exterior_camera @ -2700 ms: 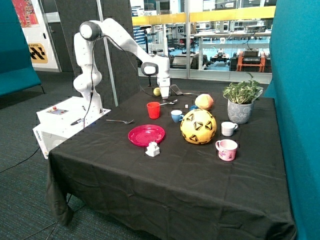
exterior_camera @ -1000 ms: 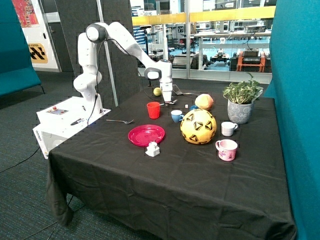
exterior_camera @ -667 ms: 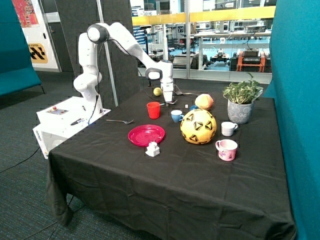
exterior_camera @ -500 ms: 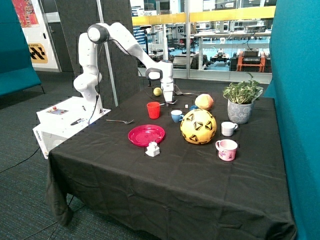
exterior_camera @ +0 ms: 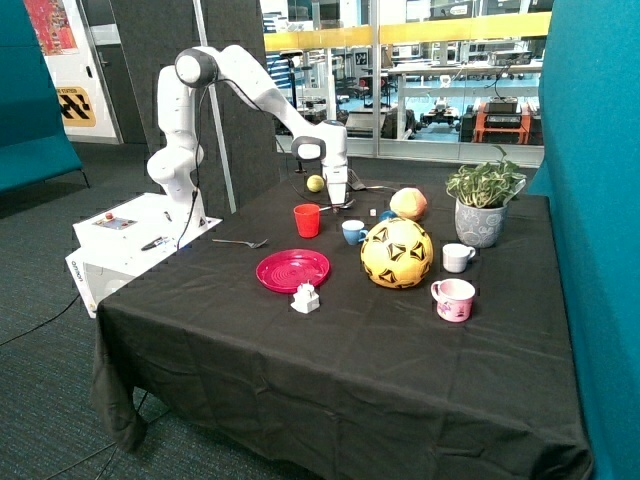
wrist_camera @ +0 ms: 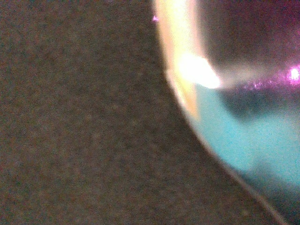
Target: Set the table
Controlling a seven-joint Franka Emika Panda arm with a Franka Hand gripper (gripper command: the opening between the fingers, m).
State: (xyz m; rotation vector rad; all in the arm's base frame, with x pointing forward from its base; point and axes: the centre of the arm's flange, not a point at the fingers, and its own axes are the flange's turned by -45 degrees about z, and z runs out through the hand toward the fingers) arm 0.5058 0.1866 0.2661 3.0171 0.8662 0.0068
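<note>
My gripper [exterior_camera: 338, 201] is down at the black tablecloth near the back of the table, right over a metal spoon [exterior_camera: 341, 206] that lies behind the red cup [exterior_camera: 307, 220]. The wrist view is filled by the spoon's shiny curved bowl [wrist_camera: 234, 93] against the dark cloth [wrist_camera: 84, 117], very close. A red plate [exterior_camera: 292, 270] lies in the middle of the table. A fork [exterior_camera: 241, 242] lies on the cloth near the robot's base side. A small blue cup [exterior_camera: 353, 232] stands beside the red cup.
A big yellow ball [exterior_camera: 397, 253], an orange ball [exterior_camera: 408, 204], a potted plant [exterior_camera: 485, 205], a white cup [exterior_camera: 457, 257] and a pink mug [exterior_camera: 453, 299] stand on the far side. A white toy [exterior_camera: 305, 298] sits in front of the plate. A small yellow-green ball [exterior_camera: 314, 183] and a black spatula [exterior_camera: 353, 180] lie behind the gripper.
The arm has swung a little toward the orange ball and lowered, bringing the gripper down onto the spoon. Nothing on the table has moved.
</note>
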